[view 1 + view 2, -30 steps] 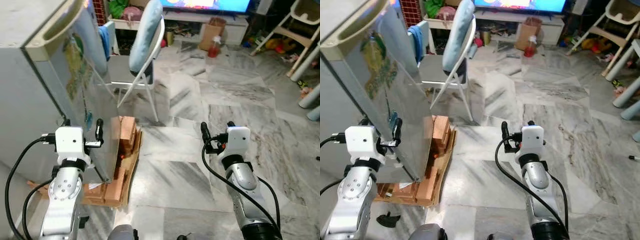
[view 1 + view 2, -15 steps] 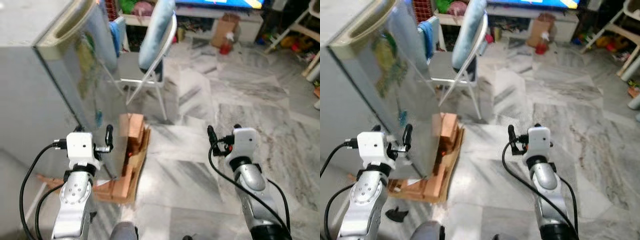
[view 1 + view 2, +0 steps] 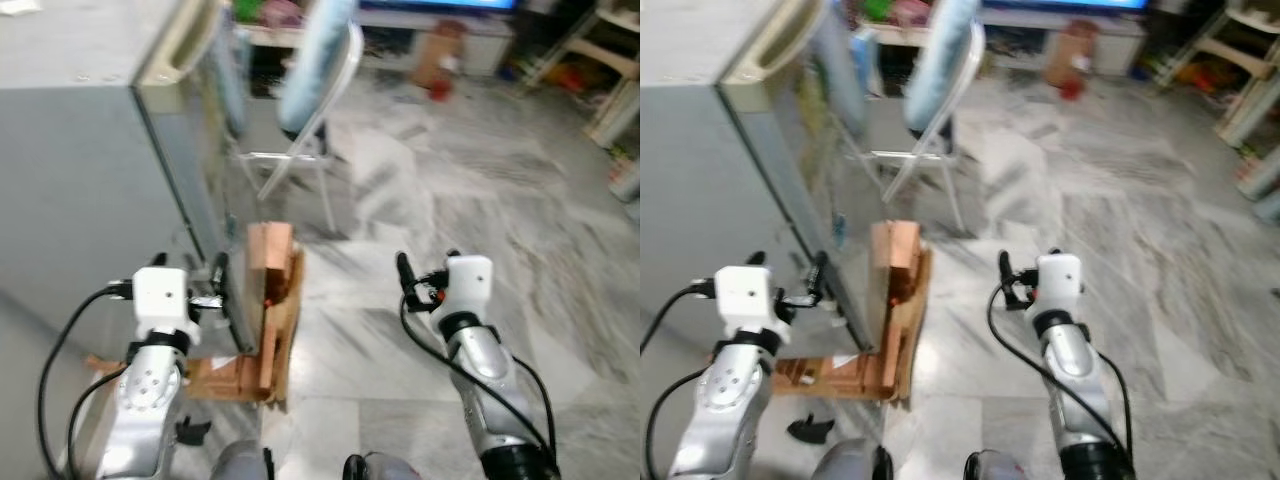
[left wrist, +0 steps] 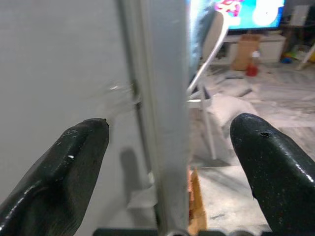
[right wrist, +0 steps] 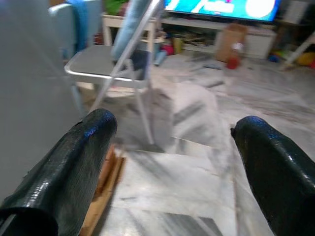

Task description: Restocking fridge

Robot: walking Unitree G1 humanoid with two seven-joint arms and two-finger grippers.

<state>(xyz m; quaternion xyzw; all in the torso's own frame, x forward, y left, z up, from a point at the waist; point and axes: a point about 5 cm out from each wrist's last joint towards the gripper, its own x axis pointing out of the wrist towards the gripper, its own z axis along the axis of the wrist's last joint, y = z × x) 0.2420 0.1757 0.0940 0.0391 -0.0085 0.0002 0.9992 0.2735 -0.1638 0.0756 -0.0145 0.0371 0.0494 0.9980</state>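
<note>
From the head cameras, my view has swung since a second ago: the fridge [image 3: 90,170] now fills more of the frame, its door edge just ahead of my left gripper [image 3: 213,285]. Right gripper [image 3: 405,275] hangs beside the fridge, over bare floor. Left wrist: fingers [image 4: 74,162] spread either side of the door edge. Right wrist: fingers [image 5: 74,162] apart, empty, folding chair [image 5: 106,66] beyond. I judge I'm lining up to open it.

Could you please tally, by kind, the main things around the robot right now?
Fridge: 1
Folding chair: 1
Cardboard box: 1
Wooden pallet under the fridge: 1
Tools: 2, the left tool open astride the fridge's door edge, the right tool open in the air
Total: 6
</note>
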